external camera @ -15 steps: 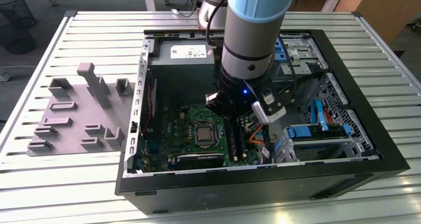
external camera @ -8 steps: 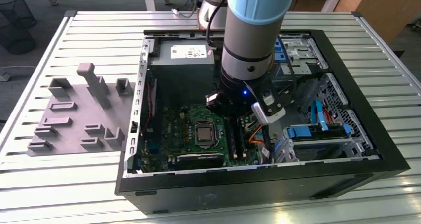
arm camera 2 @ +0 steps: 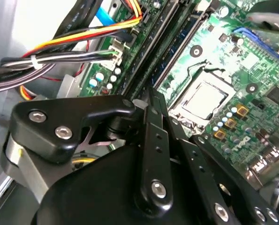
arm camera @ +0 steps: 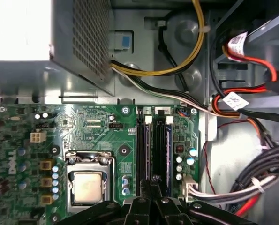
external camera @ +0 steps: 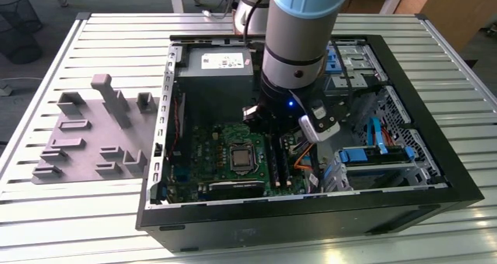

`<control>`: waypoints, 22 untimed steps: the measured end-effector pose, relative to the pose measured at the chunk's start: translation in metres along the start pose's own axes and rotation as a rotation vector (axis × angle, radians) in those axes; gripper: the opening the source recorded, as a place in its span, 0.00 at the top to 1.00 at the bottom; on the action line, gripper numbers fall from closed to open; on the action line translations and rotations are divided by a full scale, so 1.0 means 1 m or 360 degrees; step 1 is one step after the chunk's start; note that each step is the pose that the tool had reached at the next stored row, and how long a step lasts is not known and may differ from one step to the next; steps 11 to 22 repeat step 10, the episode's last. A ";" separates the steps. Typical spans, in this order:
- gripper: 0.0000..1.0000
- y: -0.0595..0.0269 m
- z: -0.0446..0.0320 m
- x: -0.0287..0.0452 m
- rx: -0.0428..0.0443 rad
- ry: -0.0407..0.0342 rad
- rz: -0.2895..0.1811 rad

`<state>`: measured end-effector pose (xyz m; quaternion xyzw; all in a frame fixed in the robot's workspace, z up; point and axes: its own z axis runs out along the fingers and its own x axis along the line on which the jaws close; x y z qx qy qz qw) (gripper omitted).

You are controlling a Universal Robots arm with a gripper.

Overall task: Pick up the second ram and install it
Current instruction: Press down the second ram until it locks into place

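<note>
My gripper reaches down inside the open computer case, over the motherboard. Its fingertips are pressed together, shut, just above the far part of the long black memory slots, and I see nothing held between them. In both wrist views, thin dark strips stand edge-on in the slots; the second ram appears to be one of them, seated next to the other. I cannot tell the two apart for certain. In the second wrist view the gripper points along the same slots.
The processor socket lies beside the slots. Bundled cables and a red cable run close on the other side. The power supply and drive bays crowd the case. A grey fixture lies on the exterior view's left.
</note>
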<state>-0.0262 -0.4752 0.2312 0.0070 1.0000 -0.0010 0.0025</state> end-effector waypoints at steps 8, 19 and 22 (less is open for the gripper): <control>0.87 0.0000 -0.0099 0.0000 0.0000 0.0000 0.0000; 0.87 0.0000 -0.0100 0.0000 0.0000 0.0000 0.0000; 0.87 0.0000 -0.0100 0.0000 0.0000 0.0000 0.0000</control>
